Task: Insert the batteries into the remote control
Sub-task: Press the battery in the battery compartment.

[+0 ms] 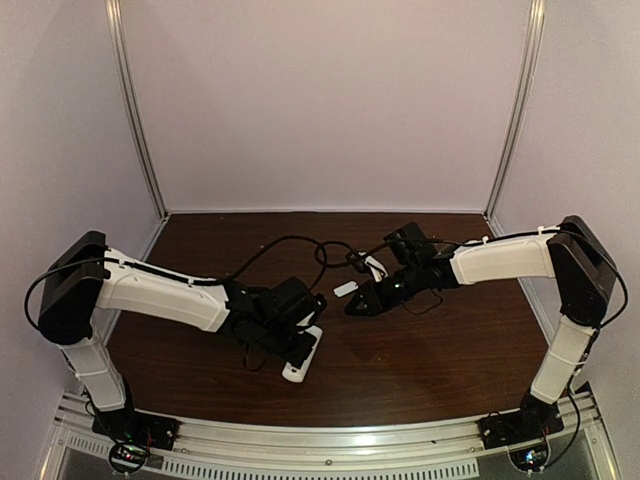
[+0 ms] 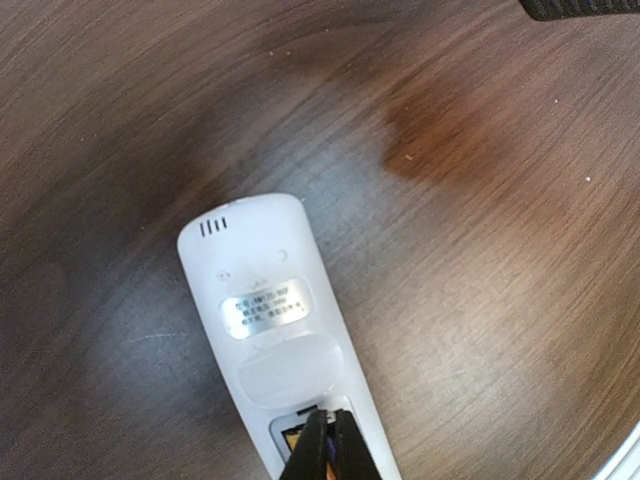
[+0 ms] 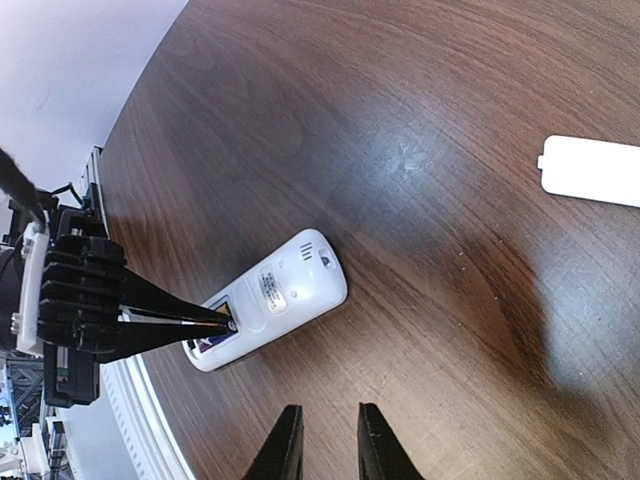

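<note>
1. The table (image 1: 420, 370) is dark brown wood with thin lines in it.
2. A small white cover (image 3: 595, 170) lies flat on the table, near the middle and a bit toward the far edge.
3. A shiny metal rail (image 1: 330, 445) runs along the near edge.
4. Pale walls (image 1: 320, 100) stand at the far edge and both side edges.
5. A thin metal strip (image 1: 137, 110) goes up from each far corner.
</note>
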Available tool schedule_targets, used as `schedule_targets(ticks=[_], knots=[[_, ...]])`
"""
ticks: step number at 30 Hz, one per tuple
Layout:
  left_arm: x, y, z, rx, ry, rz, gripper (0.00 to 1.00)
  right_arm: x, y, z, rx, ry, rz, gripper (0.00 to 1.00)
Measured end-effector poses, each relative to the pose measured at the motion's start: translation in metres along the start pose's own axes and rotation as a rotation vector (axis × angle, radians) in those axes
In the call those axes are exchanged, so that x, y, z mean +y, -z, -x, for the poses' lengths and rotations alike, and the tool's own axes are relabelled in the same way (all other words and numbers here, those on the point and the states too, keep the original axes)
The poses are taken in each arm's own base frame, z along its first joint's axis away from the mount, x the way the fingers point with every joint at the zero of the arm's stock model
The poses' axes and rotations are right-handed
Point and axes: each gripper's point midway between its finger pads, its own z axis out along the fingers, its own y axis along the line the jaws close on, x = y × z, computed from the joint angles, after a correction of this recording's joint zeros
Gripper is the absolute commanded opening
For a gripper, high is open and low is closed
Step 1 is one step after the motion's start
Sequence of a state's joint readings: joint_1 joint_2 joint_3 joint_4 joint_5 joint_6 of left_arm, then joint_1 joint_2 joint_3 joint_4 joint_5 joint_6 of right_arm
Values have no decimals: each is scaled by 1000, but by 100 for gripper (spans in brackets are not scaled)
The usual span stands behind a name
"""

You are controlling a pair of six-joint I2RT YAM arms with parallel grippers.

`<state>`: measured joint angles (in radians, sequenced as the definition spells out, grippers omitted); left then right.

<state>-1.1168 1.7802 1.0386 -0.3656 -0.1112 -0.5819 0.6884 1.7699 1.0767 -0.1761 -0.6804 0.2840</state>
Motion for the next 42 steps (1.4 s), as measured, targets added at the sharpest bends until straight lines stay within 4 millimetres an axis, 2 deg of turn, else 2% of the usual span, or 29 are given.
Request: schedule_targets(ticks=[19,24,28,31,33,38,42], knots=[[-1,-2,-14,9,-19,11,6,1,1,2,2,-1,-1,22],[-2,-1,-17,11,-27,14,22,1,1,2,2,-2,-1,25],[-7,4,-10,-11,-28,16,31,1,1,3,0,-8,-1,31],[-9,7,-8,-6,-29,7,37,0,1,4,-4,-10,-3,38],[-9,10,-8,8,-32,9,44,0,2,4,-8,-12,-5,42],[-2,24,-11,24,-44,42,58,-5,5,8,-22,-21,-20,53],[-1,43,-1,-24,-35,38,66,-6,21,20,-75,-21,-37,70]])
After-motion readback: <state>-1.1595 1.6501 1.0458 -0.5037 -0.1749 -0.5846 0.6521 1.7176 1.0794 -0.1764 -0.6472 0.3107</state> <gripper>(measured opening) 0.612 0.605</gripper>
